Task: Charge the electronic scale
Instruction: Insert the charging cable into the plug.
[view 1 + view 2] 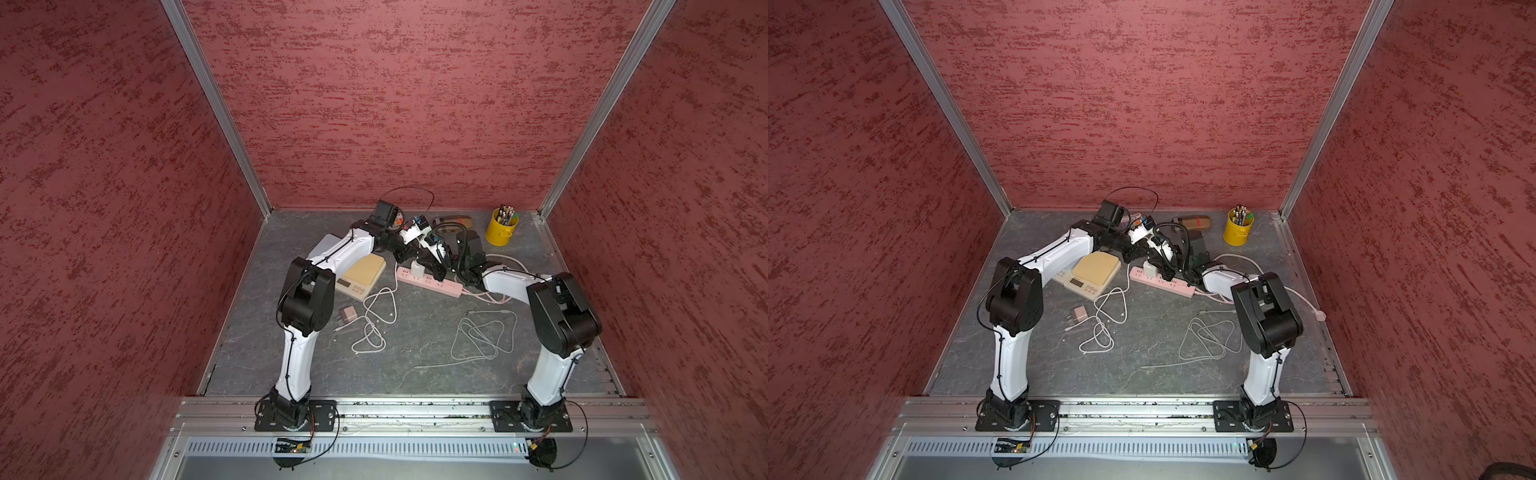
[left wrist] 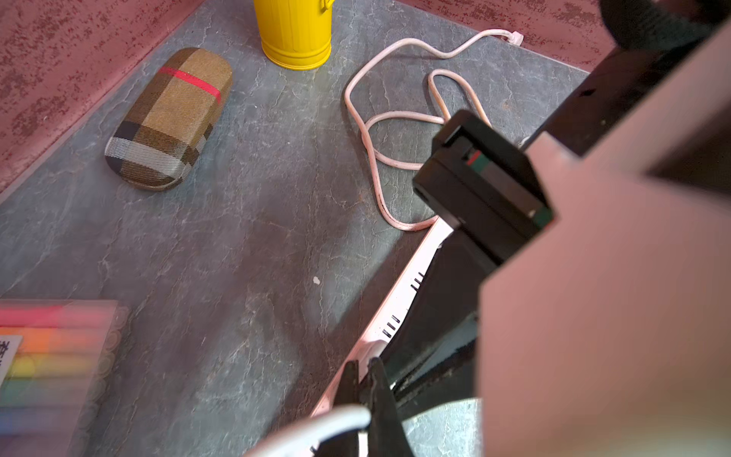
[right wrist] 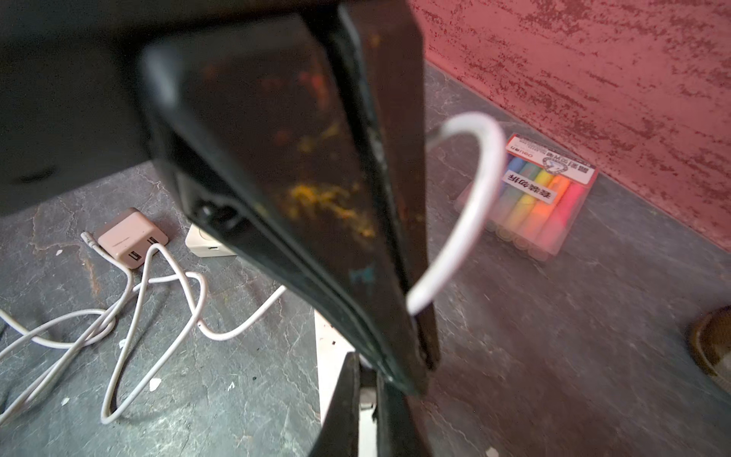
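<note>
The electronic scale, cream with a beige top, lies left of centre under my left forearm. Right of it a white charger sits plugged into the pink power strip. Both grippers meet just above that charger. My left gripper is shut on the white cable, which arcs up from its fingers and trails to loops on the floor. My right gripper is shut, with a small grey piece, apparently the cable's plug, between its tips over the charger.
A yellow pen cup and a plaid glasses case stand at the back right. A highlighter pack lies by the back wall. A pink adapter and a second loose cable lie nearer the front. The strip's pink cord curls to its right.
</note>
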### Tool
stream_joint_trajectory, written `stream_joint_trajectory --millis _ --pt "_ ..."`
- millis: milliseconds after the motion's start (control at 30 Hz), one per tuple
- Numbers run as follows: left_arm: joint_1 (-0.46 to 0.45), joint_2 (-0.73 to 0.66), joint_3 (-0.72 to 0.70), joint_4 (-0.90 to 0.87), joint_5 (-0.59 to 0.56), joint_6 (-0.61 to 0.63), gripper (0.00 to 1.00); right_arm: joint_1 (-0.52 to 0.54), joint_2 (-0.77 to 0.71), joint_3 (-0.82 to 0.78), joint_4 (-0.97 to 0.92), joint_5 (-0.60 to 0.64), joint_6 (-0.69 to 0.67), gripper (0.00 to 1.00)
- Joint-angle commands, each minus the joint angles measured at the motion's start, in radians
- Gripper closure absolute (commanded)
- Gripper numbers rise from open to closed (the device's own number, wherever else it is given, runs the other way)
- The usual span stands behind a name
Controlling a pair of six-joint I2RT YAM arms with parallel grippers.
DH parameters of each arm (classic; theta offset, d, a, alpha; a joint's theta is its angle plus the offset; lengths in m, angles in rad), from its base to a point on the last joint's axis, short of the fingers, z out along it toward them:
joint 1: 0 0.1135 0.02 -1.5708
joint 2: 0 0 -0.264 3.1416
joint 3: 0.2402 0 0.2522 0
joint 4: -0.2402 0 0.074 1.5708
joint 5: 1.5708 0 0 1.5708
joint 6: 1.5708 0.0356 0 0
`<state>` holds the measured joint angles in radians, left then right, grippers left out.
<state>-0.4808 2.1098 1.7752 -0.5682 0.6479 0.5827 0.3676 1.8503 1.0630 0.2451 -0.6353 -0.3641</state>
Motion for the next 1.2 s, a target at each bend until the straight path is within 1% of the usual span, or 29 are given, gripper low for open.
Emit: stream_joint_trajectory --millis 0,500,633,900,1167 --pt "-0.079 0.020 -0.013 -0.033 0.106 -0.033 1.00 0.013 0.019 -0.044 -0.039 0.013 -0.009 1.00" --pt "-0.079 0.018 -0.137 0.104 0.159 -0.185 1.00 0.014 0.008 -0.085 -0.027 0.056 0.073 1.00" --pt "-0.076 0.004 -0.177 0.121 0.144 -0.202 1.00 0.028 0.016 -0.086 -0.037 0.081 0.079 1.00" --pt "-0.071 -0.032 -0.292 0.181 0.110 -0.240 1.00 0.065 0.020 -0.085 -0.047 0.180 0.092 1.00" --pt "-0.068 -0.036 -0.345 0.223 0.113 -0.275 1.00 0.081 0.028 -0.080 -0.065 0.219 0.111 1.00"
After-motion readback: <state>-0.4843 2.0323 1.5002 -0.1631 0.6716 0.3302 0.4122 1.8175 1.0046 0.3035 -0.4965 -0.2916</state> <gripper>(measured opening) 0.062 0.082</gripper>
